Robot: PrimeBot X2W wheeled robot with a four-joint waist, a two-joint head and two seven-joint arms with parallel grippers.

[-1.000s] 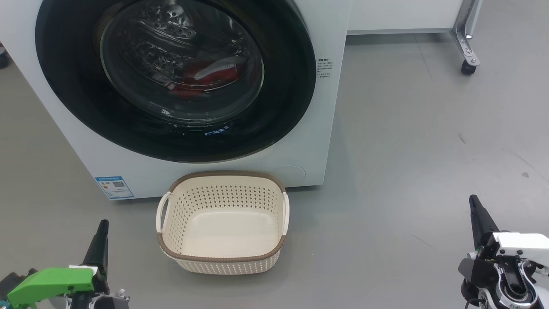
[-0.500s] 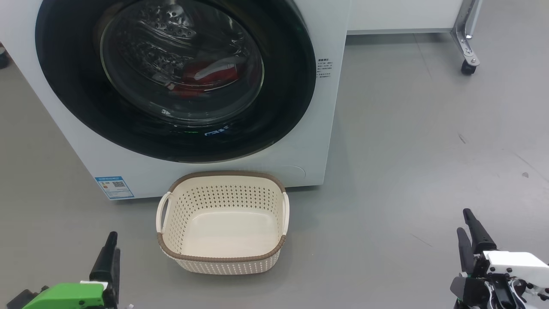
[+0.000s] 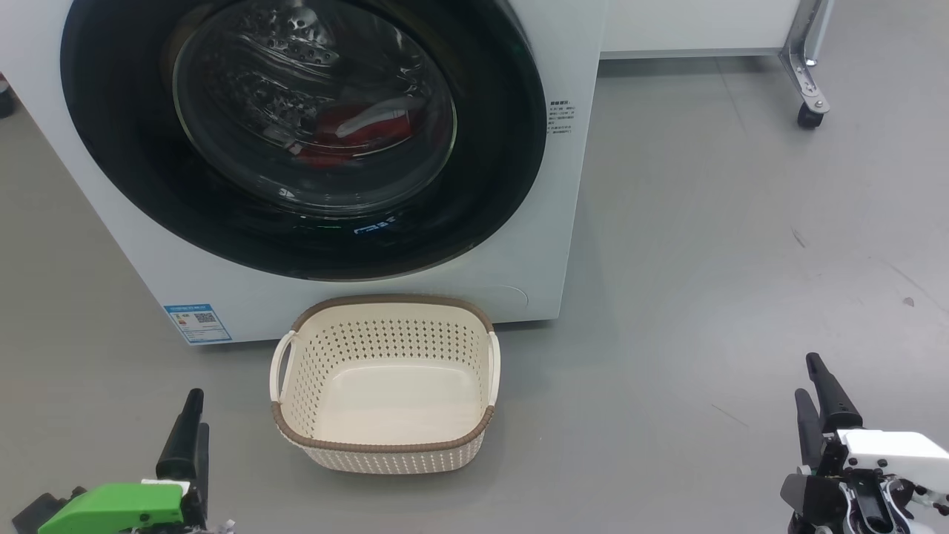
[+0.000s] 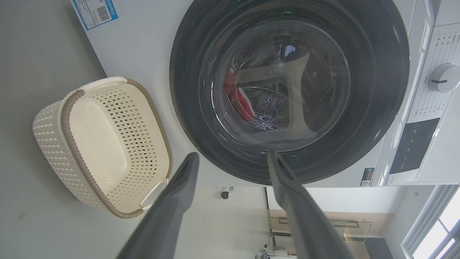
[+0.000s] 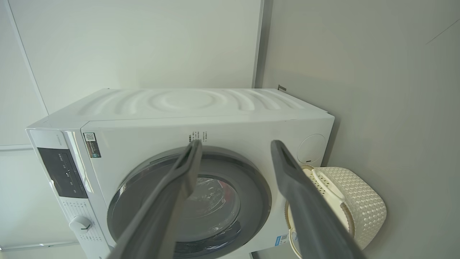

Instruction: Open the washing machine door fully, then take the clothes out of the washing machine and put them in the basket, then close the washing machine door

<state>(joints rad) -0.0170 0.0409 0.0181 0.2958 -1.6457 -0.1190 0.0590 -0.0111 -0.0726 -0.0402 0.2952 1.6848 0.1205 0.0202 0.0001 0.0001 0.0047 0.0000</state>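
The white washing machine (image 3: 563, 245) stands ahead of me with its washing machine door (image 3: 489, 170) shut, black rim flat against the front. Red clothes (image 3: 356, 130) lie in the drum behind the glass, also seen as clothes (image 4: 239, 102) in the left wrist view. The cream basket (image 3: 393, 300) sits empty on the floor against the machine's front. My left gripper (image 3: 194, 419) hovers low at the left of the basket, open, with its fingers (image 4: 179, 187) spread and nothing between them. At the far right, well clear of the machine, my right gripper (image 3: 808, 377) is open and empty too.
A metal frame leg with a caster (image 3: 808, 115) stands at the back right under a white unit (image 3: 689, 30). The machine's control knob (image 4: 442, 77) and dark display panel (image 4: 413, 144) are on its top strip. Grey floor (image 3: 704, 297) spreads to the right.
Both grippers have gone from shut to open. Both arms have sunk a little toward the bottom of the head view. Machine, door and basket have not moved.
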